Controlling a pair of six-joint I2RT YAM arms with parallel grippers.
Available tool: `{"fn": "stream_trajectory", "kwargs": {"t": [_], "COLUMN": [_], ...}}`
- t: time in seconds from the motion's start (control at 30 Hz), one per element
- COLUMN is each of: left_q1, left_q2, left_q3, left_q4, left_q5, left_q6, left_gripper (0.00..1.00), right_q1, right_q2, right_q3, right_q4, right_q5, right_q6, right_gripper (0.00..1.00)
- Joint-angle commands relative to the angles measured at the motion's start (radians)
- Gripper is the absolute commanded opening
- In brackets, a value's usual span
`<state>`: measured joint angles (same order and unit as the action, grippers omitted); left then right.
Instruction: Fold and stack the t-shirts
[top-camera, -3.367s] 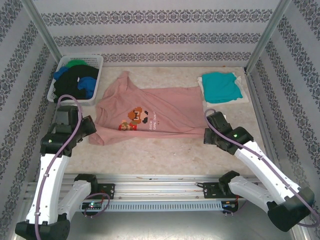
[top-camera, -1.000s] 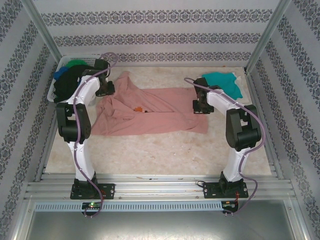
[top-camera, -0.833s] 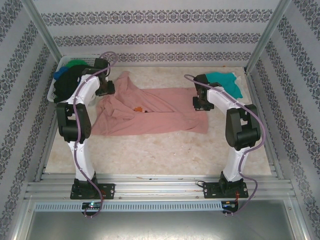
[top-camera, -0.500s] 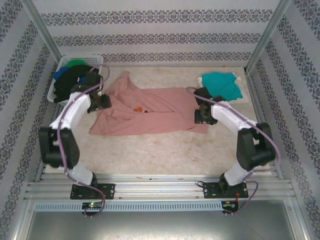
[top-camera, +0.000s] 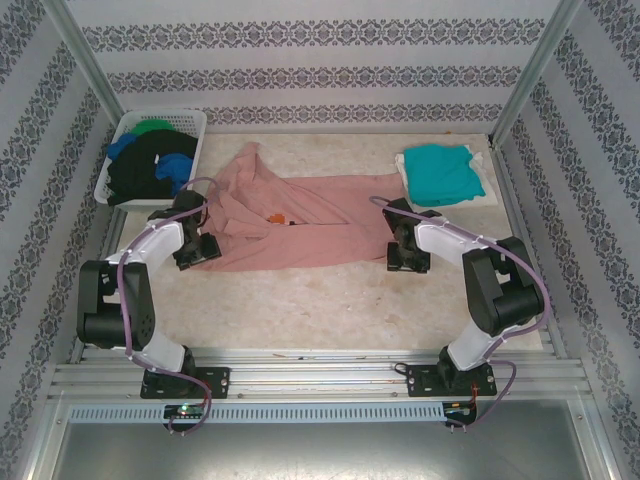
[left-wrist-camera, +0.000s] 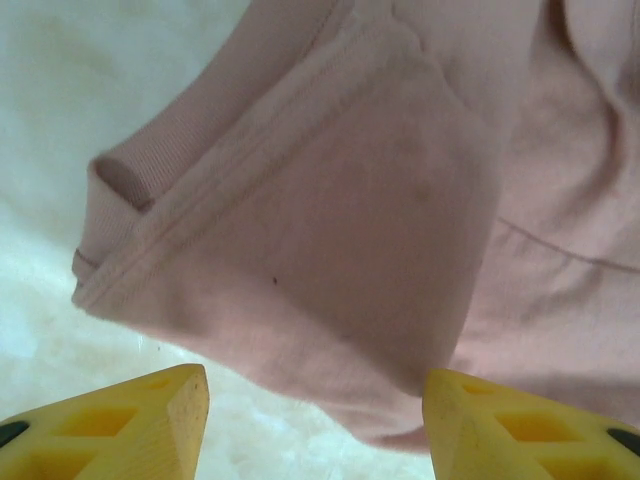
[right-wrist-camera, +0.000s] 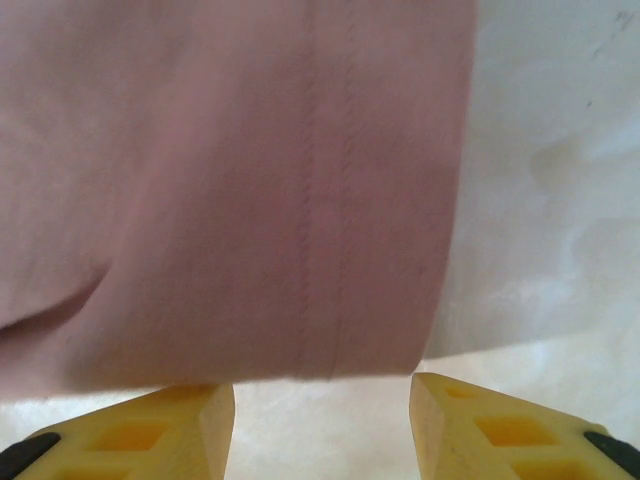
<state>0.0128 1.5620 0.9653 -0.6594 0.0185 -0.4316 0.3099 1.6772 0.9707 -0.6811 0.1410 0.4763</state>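
Salmon-pink cloth t-shirt (top-camera: 300, 225) lies rumpled across the middle of the pale marbled table (top-camera: 330, 300). A white slotted plastic basket (top-camera: 196, 128) of black, blue and green shirts (top-camera: 150, 172) sits far left, and a folded teal t-shirt (top-camera: 440, 172) far right. Left claw (left-wrist-camera: 315, 410) sits at the pink shirt's left sleeve and right claw (right-wrist-camera: 320, 415) at its right hem, both parted and grasping nothing.

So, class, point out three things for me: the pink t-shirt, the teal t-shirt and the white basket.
pink t-shirt (top-camera: 320, 228), top view, middle of its body.
teal t-shirt (top-camera: 440, 172), top view, centre of the folded cloth.
white basket (top-camera: 185, 117), top view, far rim.
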Motion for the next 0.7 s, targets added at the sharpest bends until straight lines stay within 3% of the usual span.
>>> {"fn": "stream_trajectory", "kwargs": {"t": [0.0, 0.1, 0.17, 0.27, 0.37, 0.53, 0.67], "left_q1": [0.017, 0.030, 0.037, 0.055, 0.077, 0.115, 0.144], "left_q2": [0.037, 0.075, 0.088, 0.084, 0.068, 0.022, -0.025], "left_q3": [0.023, 0.025, 0.024, 0.022, 0.026, 0.019, -0.006], "left_q4": [0.056, 0.063, 0.061, 0.060, 0.050, 0.036, 0.034], "left_q5": [-0.006, 0.013, 0.019, 0.020, 0.024, 0.014, 0.000], "left_q6": [0.000, 0.011, 0.019, 0.027, 0.037, 0.048, 0.038], "left_gripper": [0.55, 0.41, 0.37, 0.20, 0.02, 0.00, 0.00], "right_q1": [-0.026, -0.052, -0.058, -0.075, -0.094, -0.117, -0.148], "right_q2": [0.021, 0.035, 0.029, 0.017, 0.011, -0.047, -0.083], "right_q3": [0.026, 0.028, 0.025, 0.023, 0.032, 0.007, -0.019], "right_q4": [0.018, 0.022, 0.025, 0.037, 0.018, 0.015, -0.004], "right_q5": [0.020, -0.006, -0.005, -0.031, -0.028, -0.021, -0.003], "right_q6": [0.009, -0.006, -0.010, -0.026, -0.044, -0.051, -0.049], "right_gripper": [0.47, 0.41, 0.38, 0.36, 0.22, 0.00, 0.00]}}
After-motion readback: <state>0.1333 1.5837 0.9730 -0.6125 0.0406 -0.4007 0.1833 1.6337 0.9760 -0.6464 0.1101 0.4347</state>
